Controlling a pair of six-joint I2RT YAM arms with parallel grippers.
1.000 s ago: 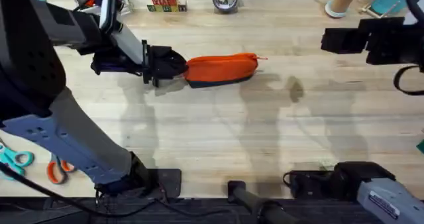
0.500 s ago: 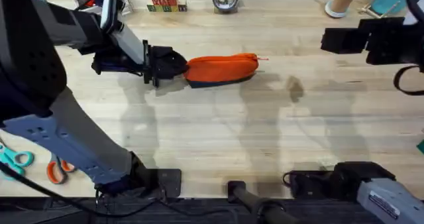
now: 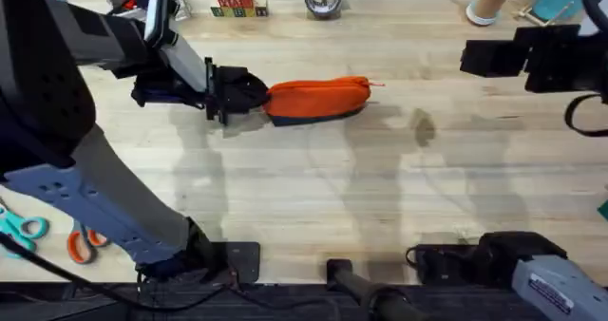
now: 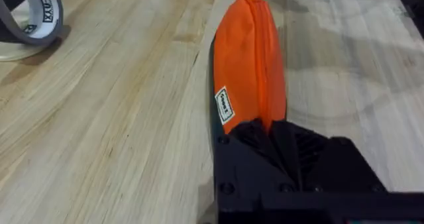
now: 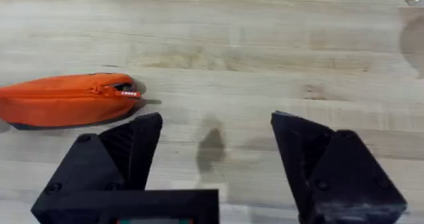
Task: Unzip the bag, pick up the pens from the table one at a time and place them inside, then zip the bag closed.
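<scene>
The oblong orange fabric pencil pouch with its dark navy underside lies on its side on the large light wood butcher-block tabletop, its top zipper run shut along the full visible length and the small pull resting at the end away from the left arm. The left arm's black two-finger gripper sits at the pouch's near end; in the left wrist view the jaws are drawn narrow and pinch that end of the fabric, the pouch stretching straight out ahead of them with a small white label just beyond the fingers. The right arm's black gripper hangs well apart from the pouch, its jaws spread wide with bare wood between them and the pouch off to one side of the nearer finger. Well behind the left jaws, near the arm's base, lie teal-handled scissors and orange-handled scissors.
</scene>
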